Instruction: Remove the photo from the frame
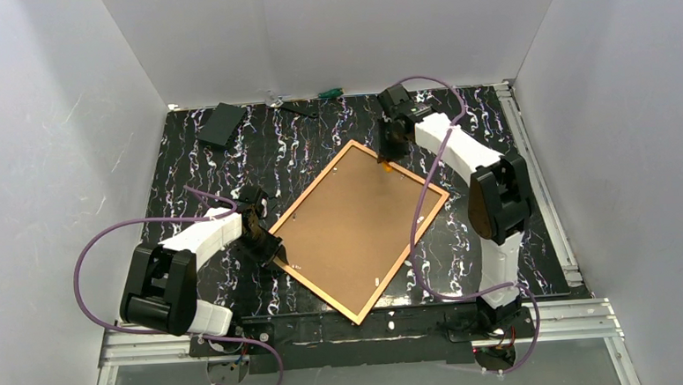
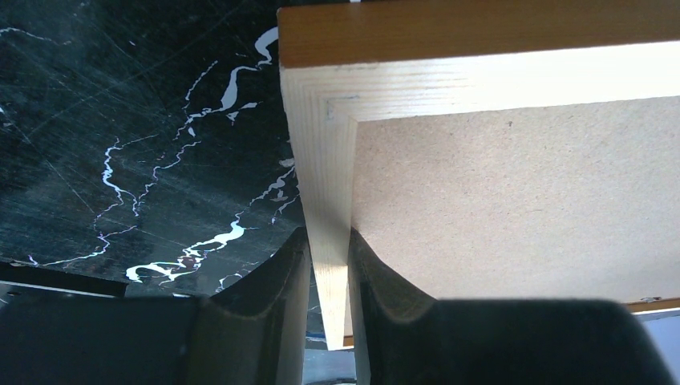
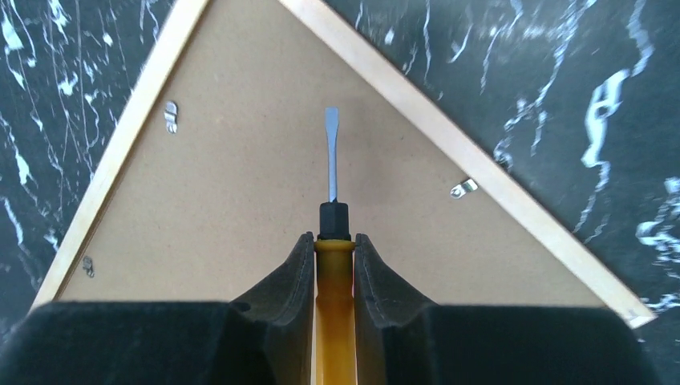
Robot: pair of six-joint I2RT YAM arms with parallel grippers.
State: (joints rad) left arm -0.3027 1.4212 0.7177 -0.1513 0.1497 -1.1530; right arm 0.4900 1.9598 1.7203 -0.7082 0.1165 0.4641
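Note:
The frame (image 1: 313, 183) lies face down and turned diagonally on the black marbled table. Inside its rails the photo's plain brown board back (image 1: 357, 222) faces up; the printed side is hidden. My left gripper (image 1: 275, 249) is shut on the frame's pale rail (image 2: 321, 160) beside the left corner, one finger outside it and one over the board (image 2: 513, 200). My right gripper (image 3: 333, 241) is shut on a yellow-handled flat screwdriver (image 3: 333, 305). Its blade points over the board (image 3: 240, 200) near the far corner. Small metal clips (image 3: 463, 188) sit along the rails (image 3: 449, 136).
A black box (image 1: 222, 125) lies at the back left of the table. A green-handled tool (image 1: 328, 93) rests against the back wall. White walls close in three sides. Purple cables (image 1: 102, 236) loop off both arms.

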